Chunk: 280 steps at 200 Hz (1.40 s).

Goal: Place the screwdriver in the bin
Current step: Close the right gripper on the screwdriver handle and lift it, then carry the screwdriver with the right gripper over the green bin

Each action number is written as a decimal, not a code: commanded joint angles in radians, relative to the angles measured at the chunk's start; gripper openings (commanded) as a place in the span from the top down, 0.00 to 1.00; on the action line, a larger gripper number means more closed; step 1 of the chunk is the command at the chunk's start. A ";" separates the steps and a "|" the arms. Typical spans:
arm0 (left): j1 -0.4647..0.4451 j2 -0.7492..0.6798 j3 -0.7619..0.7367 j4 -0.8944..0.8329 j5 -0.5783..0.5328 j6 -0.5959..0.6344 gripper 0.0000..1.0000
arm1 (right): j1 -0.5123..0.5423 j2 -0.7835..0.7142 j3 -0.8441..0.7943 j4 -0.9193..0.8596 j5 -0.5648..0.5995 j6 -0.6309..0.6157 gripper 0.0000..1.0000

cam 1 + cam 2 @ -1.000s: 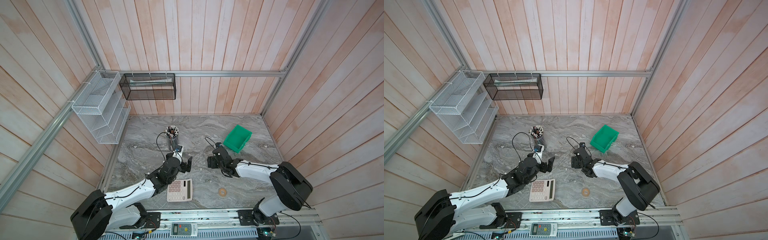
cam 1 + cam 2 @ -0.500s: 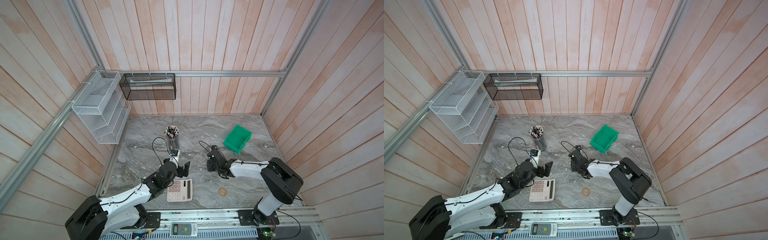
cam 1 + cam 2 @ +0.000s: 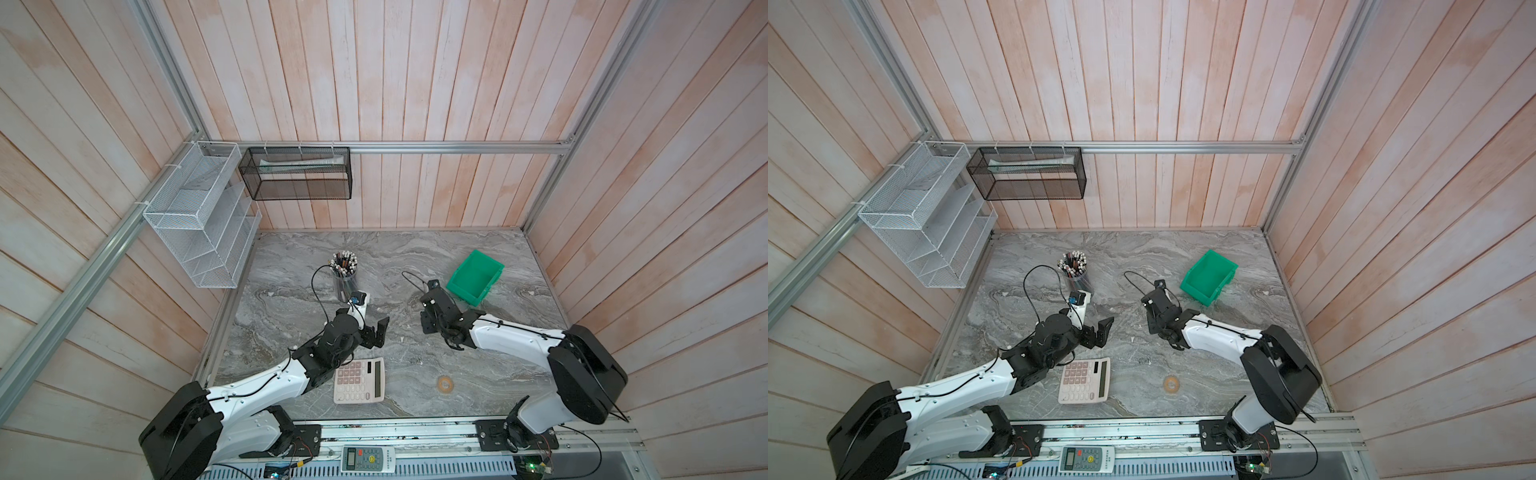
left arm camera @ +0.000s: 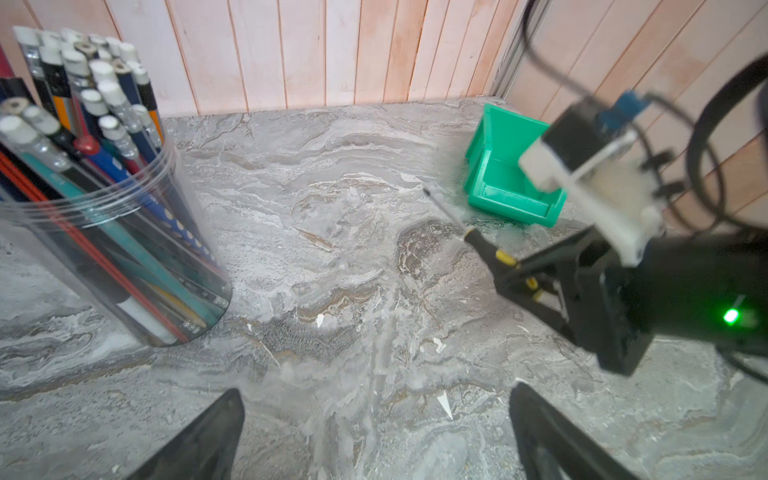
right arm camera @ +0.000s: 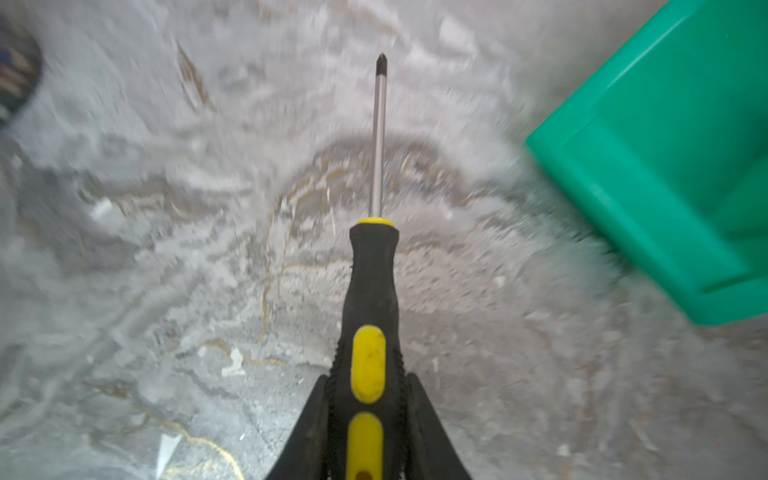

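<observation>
1. Two stages make up this job, and by my reading the first is done: the small screwdriver with a black-and-yellow handle and thin metal shaft (image 5: 371, 286) is gripped, not lying loose on the grey marbled tabletop (image 3: 415, 257).
2. Holding it is the right gripper (image 5: 368, 386), whose black jaws are closed tight on the rear part of the handle, one on each side. The shaft sticks straight out ahead of them.
3. As for place, the screwdriver (image 4: 478, 241) sits left of the bright green plastic open-top bin (image 3: 473, 277), near it but apart, with its tip aimed toward the far side. It appears lifted clear of the marble, though blur in the right wrist view keeps me from being sure.
4. What is left, as I judge it, is the carry over the bin's wall and the release. The bin (image 3: 1208, 277) looks empty in both top views.
5. For pose, the right arm (image 3: 511, 336) stretches low from its base at the near right toward the middle of the table. Its white forearm runs close to the surface, and the wrist turns toward the far side beside the bin's lowered front lip.
6. Meanwhile the left gripper (image 4: 378, 436) has its jaws spread wide with nothing between them. It hangs over bare marble, with the clear plastic cup of pencils and pens (image 3: 345, 276) on its far side and the beige calculator (image 3: 359, 380) on its near side.
</observation>
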 commanded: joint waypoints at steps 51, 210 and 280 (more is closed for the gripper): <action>-0.022 0.111 0.095 0.066 0.115 -0.007 0.00 | -0.481 0.013 0.191 0.070 -0.125 -0.083 0.93; -0.023 0.161 0.067 0.084 0.112 -0.023 0.00 | -0.495 0.299 0.246 0.041 -0.181 -0.169 0.93; -0.022 0.097 0.034 0.056 0.043 -0.028 0.00 | -0.282 0.386 0.332 0.063 -0.247 -0.294 0.93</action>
